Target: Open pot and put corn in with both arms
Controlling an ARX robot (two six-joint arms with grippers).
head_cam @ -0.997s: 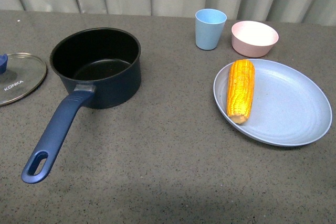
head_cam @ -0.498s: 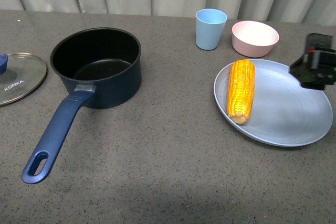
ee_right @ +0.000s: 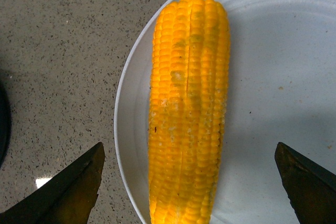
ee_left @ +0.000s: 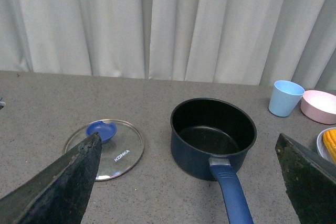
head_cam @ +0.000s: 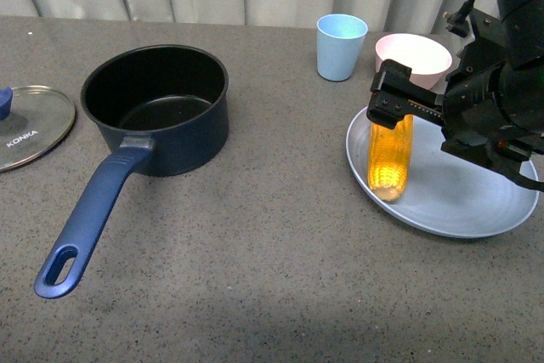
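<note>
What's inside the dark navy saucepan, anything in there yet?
Nothing visible: the dark navy saucepan shows a bare black bottom. Its near inner wall is hidden by the rim. The yellow corn cob lies on the pale blue plate.

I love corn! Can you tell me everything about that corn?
The corn is one whole yellow-orange cob with tidy rows of kernels. It lies flat on the pale blue plate, near its rim on the side toward the pot. The right gripper hovers above, open jaws either side, not touching it.
</note>
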